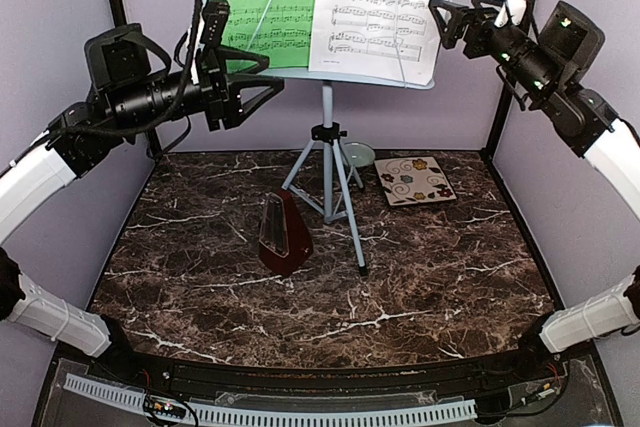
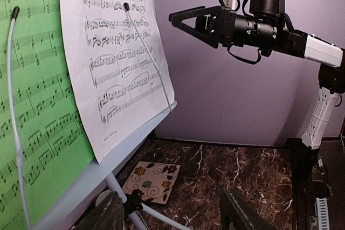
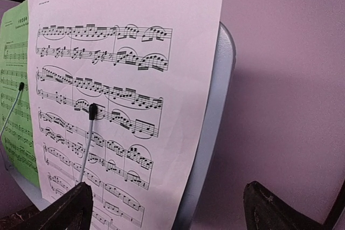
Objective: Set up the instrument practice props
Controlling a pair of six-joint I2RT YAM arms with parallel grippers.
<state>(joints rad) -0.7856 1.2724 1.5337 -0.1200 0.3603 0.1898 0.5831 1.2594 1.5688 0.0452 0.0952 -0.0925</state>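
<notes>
The left pincer [image 1: 272, 84] and right pincer [image 1: 438, 19] gape empty, flanking the sheet-bearing music stand [image 1: 327, 112].

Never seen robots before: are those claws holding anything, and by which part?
Nothing is held. The left gripper and the right gripper are both open and empty.

Overhead camera is looking down across the marble table [image 1: 200, 287]; both wrist cameras are viewing the white music sheet [image 2: 116, 52] close-up, from opposite sides.
</notes>
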